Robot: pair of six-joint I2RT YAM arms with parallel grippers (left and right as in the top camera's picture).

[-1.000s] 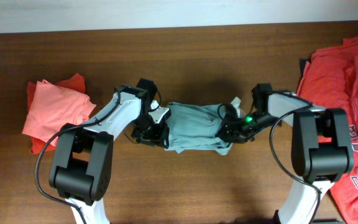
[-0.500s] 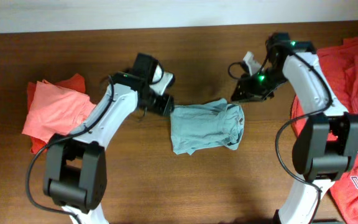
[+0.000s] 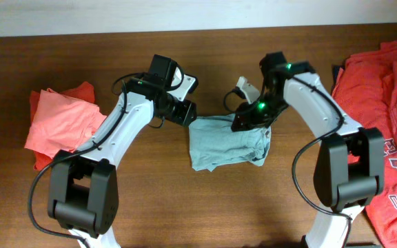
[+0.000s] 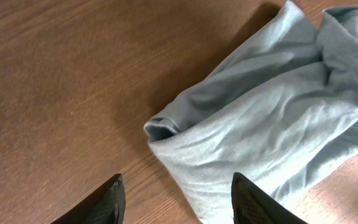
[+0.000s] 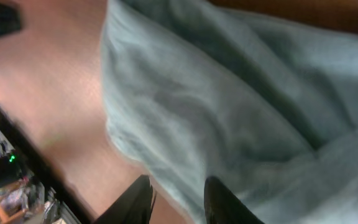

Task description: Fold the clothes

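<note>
A light grey-blue garment [image 3: 226,141] lies folded into a rumpled rectangle at the table's middle. My left gripper [image 3: 185,113] hovers just off its upper left corner. In the left wrist view its jaws [image 4: 178,194] are open and empty, over the wood beside the garment [image 4: 272,112]. My right gripper [image 3: 242,121] is above the garment's upper edge. In the blurred right wrist view its jaws [image 5: 179,198] are apart over the edge of the garment [image 5: 229,106], holding nothing that I can see.
A folded red garment stack [image 3: 60,118] lies at the left. A loose pile of red clothes [image 3: 384,110] covers the right end of the table. Bare wood [image 3: 219,207] lies in front of the grey garment.
Both grippers have let go of the grey garment and lifted off it. The right arm swung out toward the back right, then came back left over the garment's upper edge.
</note>
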